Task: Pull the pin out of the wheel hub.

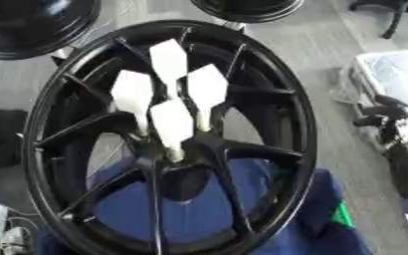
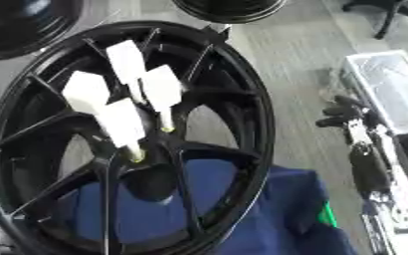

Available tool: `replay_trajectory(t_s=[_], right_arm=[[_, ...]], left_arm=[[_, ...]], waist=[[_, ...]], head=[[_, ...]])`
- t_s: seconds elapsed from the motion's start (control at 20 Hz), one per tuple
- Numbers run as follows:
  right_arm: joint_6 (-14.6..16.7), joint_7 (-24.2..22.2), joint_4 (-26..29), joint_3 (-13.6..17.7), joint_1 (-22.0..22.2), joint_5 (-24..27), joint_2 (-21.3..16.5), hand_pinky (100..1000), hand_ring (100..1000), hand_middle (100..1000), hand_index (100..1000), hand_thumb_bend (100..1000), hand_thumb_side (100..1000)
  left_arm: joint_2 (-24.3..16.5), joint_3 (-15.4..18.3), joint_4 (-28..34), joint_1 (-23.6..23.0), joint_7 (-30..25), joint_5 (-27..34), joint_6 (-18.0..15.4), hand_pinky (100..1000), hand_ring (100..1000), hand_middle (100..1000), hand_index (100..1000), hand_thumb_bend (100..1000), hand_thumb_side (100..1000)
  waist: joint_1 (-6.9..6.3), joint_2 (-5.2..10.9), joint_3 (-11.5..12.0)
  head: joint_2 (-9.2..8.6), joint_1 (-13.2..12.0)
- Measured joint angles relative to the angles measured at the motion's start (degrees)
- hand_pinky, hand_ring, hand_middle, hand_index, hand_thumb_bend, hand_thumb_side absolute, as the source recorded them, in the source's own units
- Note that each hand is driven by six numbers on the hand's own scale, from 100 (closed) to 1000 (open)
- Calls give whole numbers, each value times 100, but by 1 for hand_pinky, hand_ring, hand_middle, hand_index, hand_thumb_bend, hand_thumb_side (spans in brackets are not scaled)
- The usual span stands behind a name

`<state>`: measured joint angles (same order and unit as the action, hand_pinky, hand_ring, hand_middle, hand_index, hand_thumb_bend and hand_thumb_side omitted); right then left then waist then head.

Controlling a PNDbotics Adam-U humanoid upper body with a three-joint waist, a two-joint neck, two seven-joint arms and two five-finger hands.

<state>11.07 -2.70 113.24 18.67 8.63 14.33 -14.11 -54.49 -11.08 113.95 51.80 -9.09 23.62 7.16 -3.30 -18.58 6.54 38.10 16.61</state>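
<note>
A large black wheel hub (image 1: 299, 114) lies tilted on a blue cloth (image 1: 199, 209) and fills the middle of both views. Several white pins with thick blocky heads stand up from its centre (image 1: 179, 155): the nearest pin (image 1: 172, 124), one to its right (image 1: 207, 89), one to its left (image 1: 133, 94) and one further back (image 1: 169, 62). My right hand (image 2: 345, 115) hangs beyond the rim on the right, black, fingers relaxed and pointing left, holding nothing and well apart from the pins. My left hand does not show.
Another black wheel (image 1: 25, 25) lies at the top left and a third (image 1: 247, 7) at the top edge. A clear plastic box (image 1: 395, 74) stands right of the hub, behind my right arm. A green scrap (image 1: 343, 215) pokes from the cloth. Grey floor lies between.
</note>
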Motion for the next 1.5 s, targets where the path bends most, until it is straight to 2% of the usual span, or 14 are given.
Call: replay_trajectory(t_s=[0.3, 0.55, 0.75, 0.95, 1.0, 1.15, 1.25, 1.35, 1.5], right_arm=[[25, -14, 0, -4, 26, 0, -33, 1000, 619, 620, 798, 100, 654], [13, -37, 0, -11, 51, -35, -33, 1000, 620, 620, 798, 100, 654], [28, -55, 0, -38, 57, -59, -33, 1000, 620, 620, 797, 100, 653], [34, -62, 0, -40, 99, -74, -33, 1000, 621, 620, 797, 100, 655], [34, -63, 0, -40, 102, -76, -33, 1000, 621, 620, 797, 100, 657], [30, -67, 0, -43, 104, -97, -33, 1000, 622, 620, 797, 100, 659], [25, -72, 0, -49, 106, -104, -33, 1000, 622, 620, 797, 100, 659], [19, -77, 0, -64, 106, -106, -33, 1000, 623, 620, 797, 100, 661], [8, -87, 0, -73, 108, -107, -33, 1000, 623, 620, 797, 100, 662]], left_arm=[[-37, -712, 11, 826, -1666, -108, 168, 798, 927, 837, 865, 100, 681], [116, -1176, 13, 1354, -2493, -139, 215, 806, 928, 841, 869, 100, 729], [271, -1569, 13, 1625, -2806, -424, 539, 820, 942, 860, 878, 100, 747], [459, -1913, 13, 1782, -2945, -883, 990, 850, 960, 870, 889, 100, 719], [516, -1993, 13, 1836, -2972, -1014, 1116, 856, 962, 869, 891, 100, 660], [707, -2216, 14, 1986, -3055, -1429, 1504, 866, 967, 869, 893, 100, 610], [822, -2321, 14, 2030, -3094, -1668, 1742, 875, 972, 871, 891, 100, 580], [909, -2388, 14, 2041, -3135, -1852, 1924, 892, 981, 874, 890, 115, 595], [1020, -2448, 13, 2049, -3299, -1990, 2027, 899, 979, 830, 865, 169, 587]], waist=[[-4, 7, -19], [-4, 8, -20], [-4, 13, -20], [-4, 38, -20], [-4, 45, -19], [-3, 46, -17], [-2, 47, -16], [-1, 47, -16], [0, 49, -17]], head=[[0, 65], [0, 67], [0, 68], [0, 71], [0, 74], [0, 91], [0, 96], [0, 102], [0, 110]])
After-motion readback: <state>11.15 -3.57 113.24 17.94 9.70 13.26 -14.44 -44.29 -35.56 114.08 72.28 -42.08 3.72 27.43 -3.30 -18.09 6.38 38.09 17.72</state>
